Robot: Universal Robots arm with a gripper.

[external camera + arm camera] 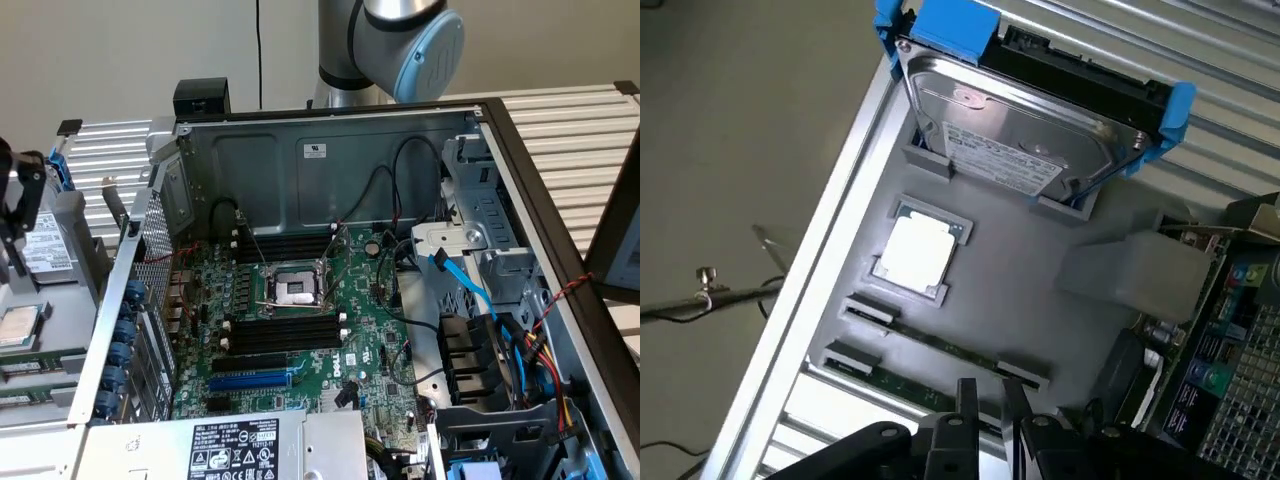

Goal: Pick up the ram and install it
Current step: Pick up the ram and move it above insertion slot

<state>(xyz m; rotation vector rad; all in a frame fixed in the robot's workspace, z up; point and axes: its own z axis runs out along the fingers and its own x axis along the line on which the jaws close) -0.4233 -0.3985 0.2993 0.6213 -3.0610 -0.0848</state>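
Two ram sticks stand on edge in a grey parts tray (1040, 270); the farther ram (940, 347) is a thin green strip between grey end holders, and the nearer ram (895, 382) runs under my fingers. My gripper (989, 400) hangs well above them, its two black fingers (966, 398) a narrow gap apart with nothing between them. In the exterior view the gripper (18, 215) is at the far left over the tray, where the ram (25, 352) shows as a green edge. Black memory slots (283, 330) lie empty on the motherboard (370, 340) beside the CPU socket (295, 290).
The tray also holds a hard drive (1025, 135) in a blue bracket and a loose CPU (917, 250). The open case (330, 160) has tall metal walls, a drive cage (490, 250), and loose cables (480, 300) at the exterior view's right. A blue slot (250, 380) lies near the power supply (240, 450).
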